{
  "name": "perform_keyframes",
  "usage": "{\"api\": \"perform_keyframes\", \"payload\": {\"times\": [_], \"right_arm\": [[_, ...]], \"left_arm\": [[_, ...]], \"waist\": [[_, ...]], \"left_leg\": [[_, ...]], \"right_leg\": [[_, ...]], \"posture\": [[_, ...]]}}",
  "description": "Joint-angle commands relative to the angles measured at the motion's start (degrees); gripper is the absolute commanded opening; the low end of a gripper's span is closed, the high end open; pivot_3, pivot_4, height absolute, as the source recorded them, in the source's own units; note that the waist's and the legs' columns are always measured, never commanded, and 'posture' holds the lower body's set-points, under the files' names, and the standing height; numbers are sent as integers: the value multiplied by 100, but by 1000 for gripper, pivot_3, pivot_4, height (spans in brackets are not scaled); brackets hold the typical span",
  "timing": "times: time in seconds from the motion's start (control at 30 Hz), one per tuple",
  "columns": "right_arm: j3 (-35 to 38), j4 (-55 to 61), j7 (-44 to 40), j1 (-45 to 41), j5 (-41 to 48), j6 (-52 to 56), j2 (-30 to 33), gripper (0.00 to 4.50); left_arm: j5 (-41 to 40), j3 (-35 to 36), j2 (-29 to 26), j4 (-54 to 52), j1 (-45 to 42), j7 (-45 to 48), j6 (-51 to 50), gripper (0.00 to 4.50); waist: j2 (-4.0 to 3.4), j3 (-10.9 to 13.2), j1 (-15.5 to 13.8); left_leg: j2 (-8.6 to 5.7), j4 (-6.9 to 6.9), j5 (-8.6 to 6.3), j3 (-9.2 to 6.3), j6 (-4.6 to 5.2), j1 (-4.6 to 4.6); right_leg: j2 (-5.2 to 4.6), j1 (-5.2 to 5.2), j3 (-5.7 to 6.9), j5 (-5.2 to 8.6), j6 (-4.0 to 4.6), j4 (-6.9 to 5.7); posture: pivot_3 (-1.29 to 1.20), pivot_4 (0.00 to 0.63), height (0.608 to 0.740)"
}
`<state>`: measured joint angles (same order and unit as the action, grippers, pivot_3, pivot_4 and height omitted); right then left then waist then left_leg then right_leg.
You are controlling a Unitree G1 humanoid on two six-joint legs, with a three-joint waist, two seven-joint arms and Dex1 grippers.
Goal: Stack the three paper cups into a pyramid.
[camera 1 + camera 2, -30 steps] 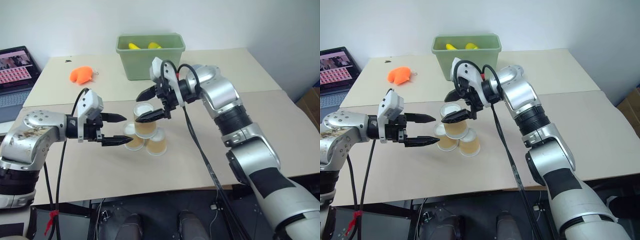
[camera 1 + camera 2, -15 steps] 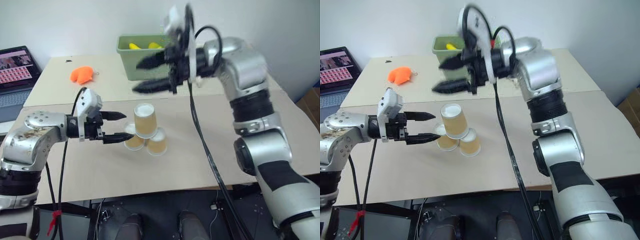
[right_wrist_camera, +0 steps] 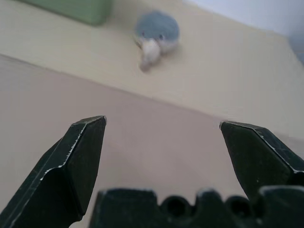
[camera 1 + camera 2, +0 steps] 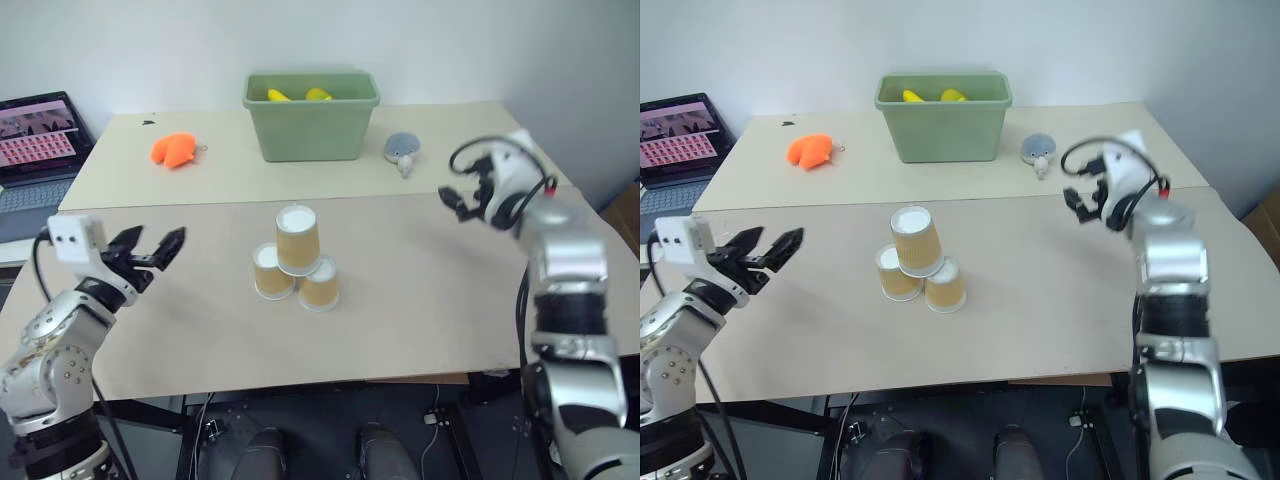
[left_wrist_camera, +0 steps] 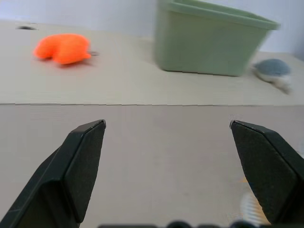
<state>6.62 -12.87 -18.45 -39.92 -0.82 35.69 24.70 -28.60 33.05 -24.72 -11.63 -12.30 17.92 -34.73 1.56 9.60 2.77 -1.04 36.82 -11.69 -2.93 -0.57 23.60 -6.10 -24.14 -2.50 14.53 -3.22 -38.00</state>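
Pyramid (image 4: 296, 263) standing at centre frame on the tan counter (image 4: 420, 300): two of the three paper cups (image 4: 915, 265) side by side on the surface, the third perched on top, white base up and leaning a touch. Left gripper (image 4: 150, 252) out at the left edge of the frame, well apart from the stack, black fingers spread wide and empty, pointing roughly level toward the middle of the counter, forearm angling up from the lower left corner with the white wrist block above it. Same wide spread from the left wrist view (image 5: 166, 142), bare counter between the fingertips (image 5: 90, 137). Right gripper (image 4: 1080, 198) over at the right side of the frame, also well clear of the cups, raised above the counter, arm rising near-vertical from the lower right with the wrist bent toward centre frame, cables looping over it. From the right wrist view, fingers (image 3: 85, 142) parted wide, holding nothing. Toward the top of the frame, green bin (image 4: 312, 125) with yellow items inside; orange toy (image 4: 173, 149) in the upper left, small grey plush (image 4: 1037, 152) just right of the bin. Laptop (image 4: 35, 140) open at the far left edge.
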Motion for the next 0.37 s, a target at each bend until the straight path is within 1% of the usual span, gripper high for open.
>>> {"api": "perform_keyframes", "payload": {"times": [0.03, 0.1, 0.2, 0.37], "right_arm": [[-103, -272, 564, 179, -132, -1036, -391, 4491], [-84, -490, 681, 316, -82, -1278, -552, 4491], [20, -675, 816, 429, 66, -1563, -747, 4491], [78, -934, 1059, 457, 101, -1834, -887, 4491]], "left_arm": [[736, -8, 211, 604, -68, -645, 1244, 4500], [1003, -105, 299, 899, -92, -828, 1704, 4500], [1127, -148, 510, 1299, -197, -1045, 2213, 4500], [1115, -278, 659, 1741, -285, -1007, 2748, 4500]], "waist": [[0, 0, -2], [0, 0, -24], [5, -3, -70], [11, -7, -84]], "left_leg": [[0, -1, 0, 0, 0, 4], [0, 0, 0, 0, 0, 9], [-2, 1, 0, -1, 0, 18], [-4, 6, 0, -1, -1, 17]], "right_leg": [[0, -2, 0, 0, 0, 2], [0, -4, 2, 0, 0, 2], [-5, 0, 7, -1, 0, 0], [-7, 3, 9, -3, -3, 3]], "posture": [[0, 150, 735], [0, 150, 735], [0, 150, 735], [0, 150, 735]]}}
